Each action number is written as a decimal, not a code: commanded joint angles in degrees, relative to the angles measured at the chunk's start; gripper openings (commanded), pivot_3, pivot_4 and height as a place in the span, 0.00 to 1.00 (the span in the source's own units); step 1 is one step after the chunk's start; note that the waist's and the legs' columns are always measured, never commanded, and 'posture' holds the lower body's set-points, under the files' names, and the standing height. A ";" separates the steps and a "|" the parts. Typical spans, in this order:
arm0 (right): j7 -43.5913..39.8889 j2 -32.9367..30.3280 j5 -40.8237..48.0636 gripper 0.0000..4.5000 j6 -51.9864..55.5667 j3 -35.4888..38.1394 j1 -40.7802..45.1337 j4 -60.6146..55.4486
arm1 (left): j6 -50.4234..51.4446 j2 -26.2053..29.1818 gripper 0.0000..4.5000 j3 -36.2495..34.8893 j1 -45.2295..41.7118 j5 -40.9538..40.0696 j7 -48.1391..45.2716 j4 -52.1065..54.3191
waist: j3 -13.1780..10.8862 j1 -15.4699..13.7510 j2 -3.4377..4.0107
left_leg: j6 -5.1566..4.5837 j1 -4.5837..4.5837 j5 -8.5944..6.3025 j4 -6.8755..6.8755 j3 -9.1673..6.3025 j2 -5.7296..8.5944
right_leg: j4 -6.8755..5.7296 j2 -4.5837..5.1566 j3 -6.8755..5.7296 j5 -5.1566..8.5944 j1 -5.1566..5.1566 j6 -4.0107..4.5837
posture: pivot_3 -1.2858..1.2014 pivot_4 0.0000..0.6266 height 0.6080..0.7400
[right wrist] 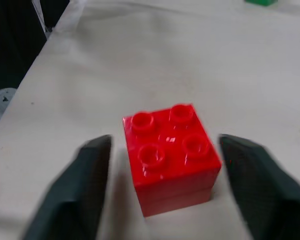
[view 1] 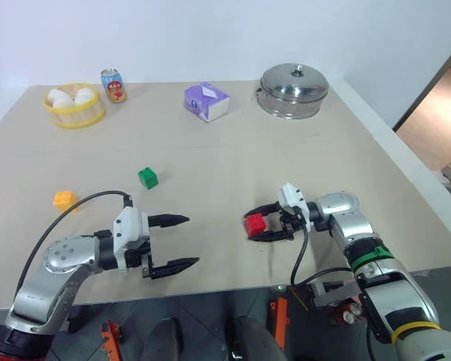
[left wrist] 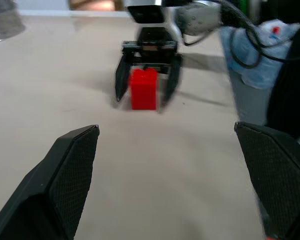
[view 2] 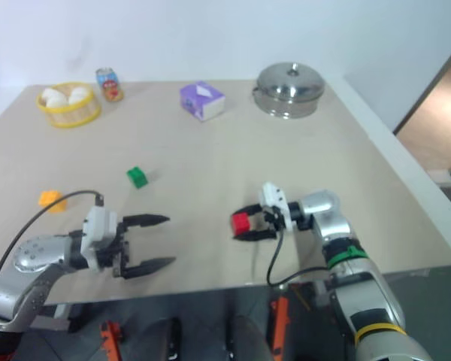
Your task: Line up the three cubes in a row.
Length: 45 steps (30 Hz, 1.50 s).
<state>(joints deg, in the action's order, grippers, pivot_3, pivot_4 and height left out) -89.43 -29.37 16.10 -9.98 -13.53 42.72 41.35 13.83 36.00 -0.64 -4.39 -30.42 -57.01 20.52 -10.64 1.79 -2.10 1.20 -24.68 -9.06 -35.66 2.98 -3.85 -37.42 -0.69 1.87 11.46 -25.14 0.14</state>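
On the worktop [view 1: 210, 165] I see my right end effector [view 1: 264, 225] spread around the red cube [view 1: 255, 223], not gripping, left end effector [view 1: 174, 243] wide open and empty, while the green cube [view 1: 148, 177] and orange cube [view 1: 63, 199] lie scattered, unaligned.

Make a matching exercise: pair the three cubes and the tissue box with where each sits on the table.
Things:
1. red cube
2. green cube
3. orange-yellow cube
4. tissue box

Places:
A. at the far side of the table, between the drink can and the steel pot
B. between the open fingers of the right hand, resting on the table
C. nearest the table's left edge, alone
D. on open table beyond the left hand, touching nothing

Pairs: 1-B, 2-D, 3-C, 4-A
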 commanded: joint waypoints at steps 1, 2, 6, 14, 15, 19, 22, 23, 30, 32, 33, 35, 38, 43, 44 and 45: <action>-3.01 -0.82 5.03 0.97 5.59 2.67 1.57 -7.65 | 1.74 -2.00 1.00 -4.78 -3.51 -0.76 6.84 -1.98 | 0.00 0.00 0.00 | 0.00 0.01 0.00 -0.01 -0.01 0.00 | 0.00 -0.01 0.00 -0.01 0.01 -0.01 | 0.52 0.24 1.00; -2.53 -0.65 6.00 0.99 7.79 3.47 1.78 -9.19 | 1.56 -2.47 1.00 -5.61 -4.58 0.02 8.44 -3.34 | 0.00 -0.01 0.00 | 0.00 0.01 0.00 -0.01 -0.01 0.00 | 0.00 -0.01 0.00 -0.01 0.01 -0.01 | 0.52 0.24 1.00; 4.27 1.71 8.86 0.99 15.88 5.60 3.97 -15.93 | 0.88 -3.05 1.00 -8.73 -9.75 1.11 11.45 -12.62 | 0.00 -0.08 0.00 | 0.00 0.02 0.00 -0.01 -0.02 -0.01 | -0.08 -0.04 -0.02 -0.02 -0.01 -0.03 | 0.52 0.24 1.00; 15.21 7.47 7.03 0.99 20.63 6.27 5.76 -21.82 | -7.07 -1.41 1.00 -6.99 -24.14 8.17 5.44 -39.06 | 0.00 -0.59 -0.01 | 0.02 -0.03 0.01 0.00 -0.06 -0.01 | -0.21 -0.08 -0.10 -0.09 -0.10 -0.14 | 0.52 0.24 1.00; 15.69 7.74 7.01 0.99 20.84 6.27 5.61 -22.37 | -8.17 -1.41 1.00 -6.58 -25.50 9.06 4.39 -41.77 | 0.01 -0.64 -0.01 | 0.02 -0.07 0.01 0.00 -0.06 -0.01 | -0.21 -0.07 -0.11 -0.10 -0.13 -0.15 | 0.52 0.24 1.00; 17.28 8.33 7.18 0.99 21.58 6.37 4.54 -25.00 | -12.84 -1.98 1.00 -4.83 -32.19 12.93 1.90 -53.80 | 0.01 -0.61 -0.02 | 0.06 -0.28 -0.02 -0.03 -0.02 0.08 | -0.18 0.05 -0.09 -0.03 -0.21 -0.26 | 0.52 0.24 1.00; 18.46 8.33 7.36 0.99 21.93 6.68 3.74 -26.75 | -16.13 -2.47 1.00 -3.23 -37.09 15.95 0.57 -62.89 | 0.01 -0.68 -0.02 | 0.06 -0.38 -0.03 -0.07 -0.08 0.09 | -0.18 0.04 -0.14 -0.02 -0.26 -0.30 | 0.52 0.24 1.00; 18.71 8.21 7.42 0.99 22.06 6.79 3.44 -27.30 | -17.13 -2.78 1.00 -2.86 -38.52 16.77 0.11 -65.72 | 0.01 -0.66 -0.02 | 0.06 -0.38 -0.03 -0.07 -0.09 0.09 | -0.19 0.03 -0.14 -0.02 -0.26 -0.30 | 0.52 0.24 1.00; 20.66 7.73 7.73 1.00 22.58 7.37 1.73 -30.27 | -22.46 -4.54 0.88 -1.59 -45.46 21.62 -0.02 -78.63 | 0.01 -0.43 -0.03 | 0.06 -0.37 -0.02 -0.11 -0.10 0.07 | -0.21 0.00 -0.15 -0.05 -0.26 -0.32 | 0.52 0.24 1.00; 21.23 7.69 7.64 1.00 22.59 7.53 1.51 -30.62 | -23.21 -4.70 0.73 -1.68 -46.04 22.39 -0.21 -80.06 | 0.01 -0.42 -0.03 | 0.06 -0.36 -0.02 -0.11 -0.10 0.07 | -0.24 -0.01 -0.15 -0.05 -0.27 -0.32 | 0.52 0.24 1.00; 21.43 7.62 7.58 1.00 22.53 7.60 1.38 -30.73 | -23.51 -4.78 0.66 -1.73 -46.16 22.66 -0.29 -80.51 | 0.01 -0.41 -0.03 | 0.06 -0.36 -0.02 -0.11 -0.11 0.07 | -0.25 -0.01 -0.15 -0.05 -0.27 -0.32 | 0.52 0.24 1.00; 21.82 7.53 7.56 1.00 22.39 7.73 1.20 -30.84 | -23.99 -4.89 0.51 -1.91 -46.28 22.99 -0.39 -81.11 | 0.01 -0.43 -0.03 | 0.06 -0.36 -0.02 -0.11 -0.11 0.07 | -0.26 -0.01 -0.15 -0.04 -0.27 -0.32 | 0.52 0.24 1.00; 22.29 7.33 7.65 1.00 22.13 8.06 1.03 -30.81 | -24.32 -4.85 0.30 -2.56 -45.91 22.57 -0.99 -80.67 | 0.02 -0.44 -0.03 | 0.06 -0.36 -0.02 -0.12 -0.11 0.07 | -0.27 0.00 -0.15 -0.04 -0.27 -0.32 | 0.52 0.24 1.00; 20.83 3.63 8.53 1.00 22.75 10.07 -1.50 -32.56 | -19.22 -6.04 0.30 -4.27 -38.89 13.65 -12.69 -64.05 | 0.01 -0.46 -0.03 | 0.06 -0.39 -0.03 -0.15 -0.10 0.08 | -0.27 0.03 -0.15 -0.04 -0.26 -0.33 | 0.52 0.24 1.00; 19.78 2.28 9.26 1.00 23.45 10.49 -2.58 -33.72 | -17.20 -6.02 0.30 -3.39 -36.24 12.47 -14.38 -58.49 | 0.02 -0.45 -0.03 | 0.07 -0.40 -0.03 -0.14 -0.09 0.08 | -0.27 0.05 -0.14 -0.04 -0.27 -0.33 | 0.52 0.24 1.00; 18.08 0.46 10.44 1.00 24.96 10.64 -4.07 -35.41 | -15.35 -5.83 0.30 -2.11 -33.06 11.62 -15.65 -52.24 | 0.02 -0.46 -0.03 | 0.11 -0.40 -0.06 -0.13 -0.09 0.09 | -0.27 0.06 -0.12 -0.02 -0.25 -0.31 | 0.52 0.24 1.00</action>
<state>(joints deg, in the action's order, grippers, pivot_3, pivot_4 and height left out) -68.89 -26.71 24.09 13.62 -5.19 39.93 10.06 -4.37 29.87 -4.05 -40.19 -15.87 -69.07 -41.31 -10.62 1.32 -2.13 1.35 -25.08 -9.14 -35.79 2.89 -3.76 -37.69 -0.62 1.76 11.45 -25.40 -0.16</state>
